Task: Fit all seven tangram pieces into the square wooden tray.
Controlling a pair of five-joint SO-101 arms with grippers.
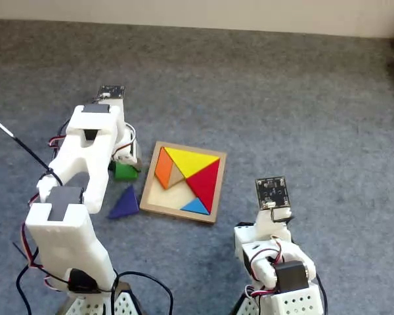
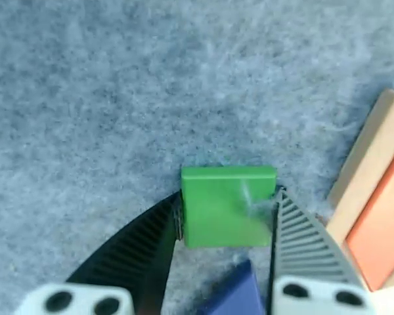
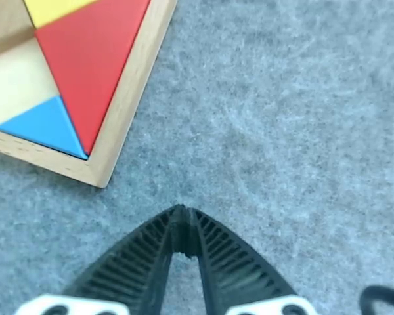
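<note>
Five pieces sat in the tray (image 1: pixel 177 212) mid-surface, with gaps left. The left gripper (image 2: pixel 228 195) clasped the green square (image 2: pixel 227 205) beside the tray. The dark blue triangle (image 1: pixel 125 203) lay loose nearby, and the right gripper (image 3: pixel 182 213) was closed and empty.

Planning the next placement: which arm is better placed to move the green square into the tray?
Left. The left gripper is closed on the green square, right beside the wooden tray. The right gripper sits shut over carpet, holding nothing.
</note>
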